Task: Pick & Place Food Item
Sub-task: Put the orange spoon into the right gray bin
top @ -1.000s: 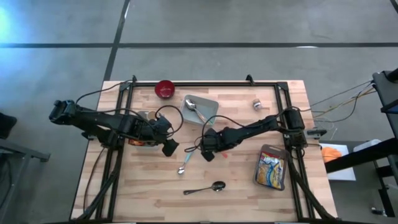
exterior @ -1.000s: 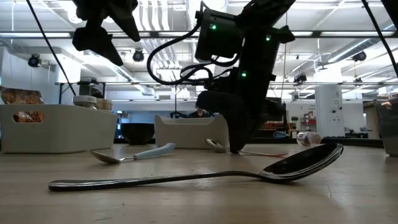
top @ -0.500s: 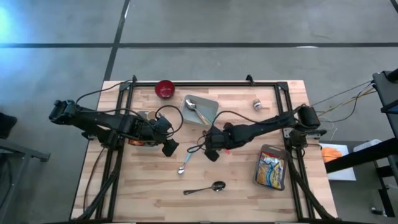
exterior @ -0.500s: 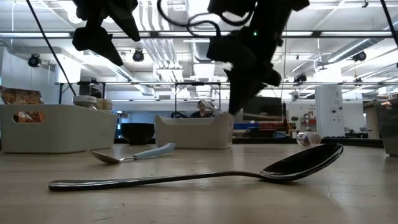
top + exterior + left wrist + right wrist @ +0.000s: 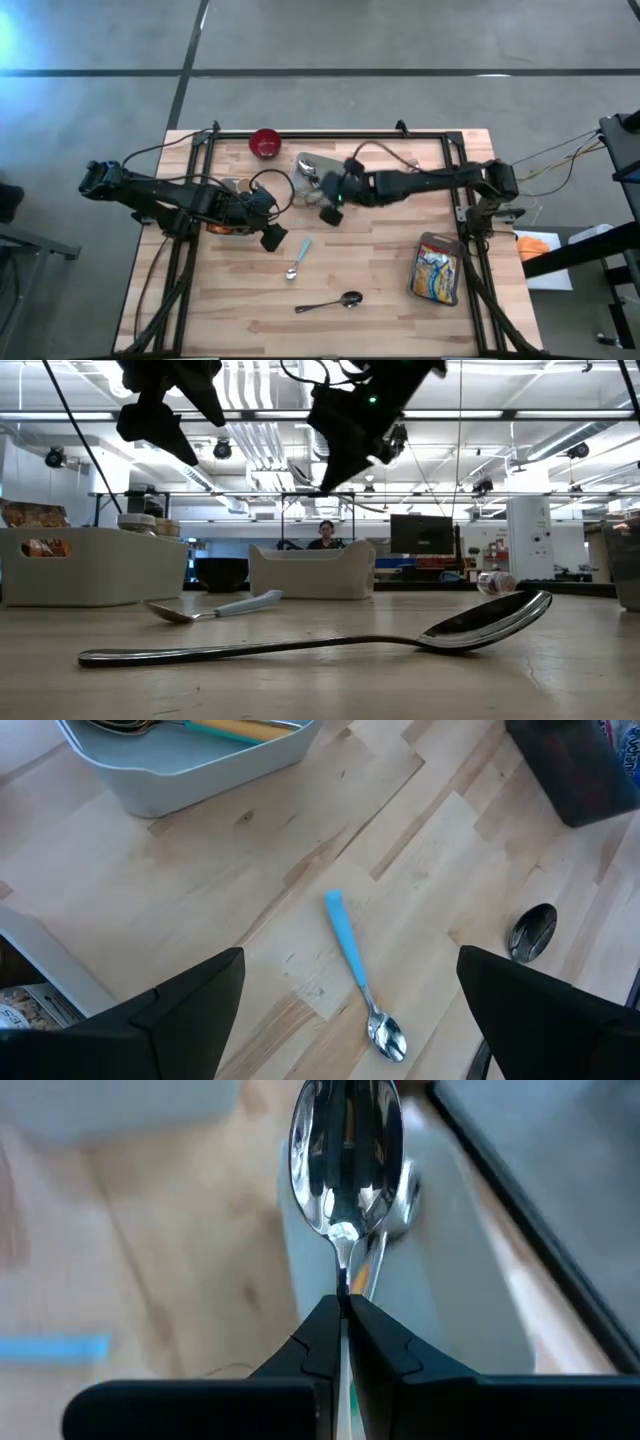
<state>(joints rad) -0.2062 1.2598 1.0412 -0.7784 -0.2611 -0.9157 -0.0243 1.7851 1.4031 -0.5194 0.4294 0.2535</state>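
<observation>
on the wooden table [image 5: 380,280], going left to right in the high view: the left arm reaches in from nine o'clock and its left gripper [image 5: 268,232] hangs above the boards left of centre, fingers [image 5: 190,1005] spread wide with nothing between them. just under that arm sits a white bin with an orange-brown packet [image 5: 226,226] in it. straight ahead of the left gripper, in its wrist view, the blue-handled spoon [image 5: 357,974] lies flat on the wood, bowl end towards six o'clock in the high view. at six o'clock from it lies the all-metal spoon [image 5: 330,303], which fills the foreground of the low view [image 5: 320,640]. up at twelve o'clock near the table's far edge stands the red bowl [image 5: 265,143]. just right of it is the grey tray [image 5: 308,162], with cutlery lying in it. the right gripper [image 5: 332,205] hovers over the tray's near right corner, raised clear of the table in the low view, fingers pinched tight on the handle of a shiny spoon [image 5: 345,1160], its bowl out ahead of the fingertips over the tray. farther right, a small jar [image 5: 413,169] lies on its side at about two o'clock, and a food bag [image 5: 437,268] lies at four o'clock beside the right arm's frame
</observation>
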